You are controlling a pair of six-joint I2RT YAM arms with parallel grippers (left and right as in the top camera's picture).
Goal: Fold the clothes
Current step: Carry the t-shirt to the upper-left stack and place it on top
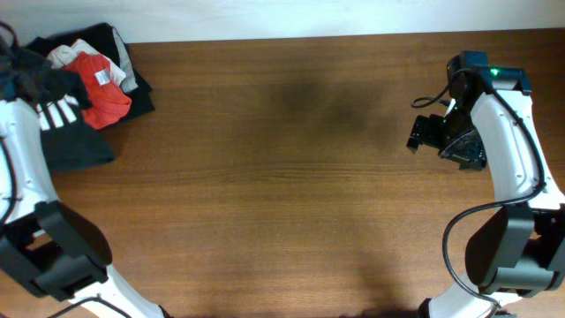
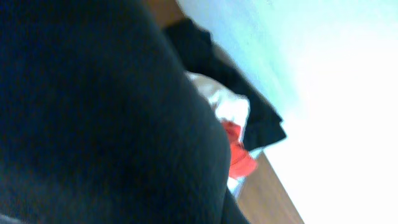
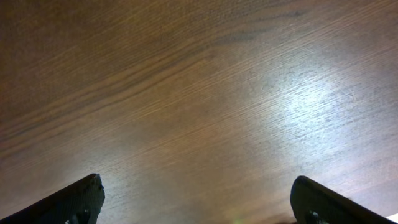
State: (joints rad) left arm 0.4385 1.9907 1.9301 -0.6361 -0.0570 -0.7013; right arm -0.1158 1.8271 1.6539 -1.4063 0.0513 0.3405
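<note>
The dark T-shirt (image 1: 78,146) hangs from my left gripper over the pile at the table's far left corner, with white stripes showing near my left arm. My left gripper (image 1: 51,86) is lifted above this pile. Dark fabric (image 2: 93,112) fills most of the left wrist view, and the jaws are shut on it. My right gripper (image 1: 417,132) hovers at the right side of the table, far from the pile. Its fingers (image 3: 196,186) are wide apart, with only bare wood between them.
A red T-shirt (image 1: 104,95) lies on top of the pile and also shows in the left wrist view (image 2: 237,152). A white and grey piece (image 1: 72,55) lies behind it. The brown wooden table (image 1: 282,177) stretches between the arms. A pale wall (image 2: 336,74) runs behind the pile.
</note>
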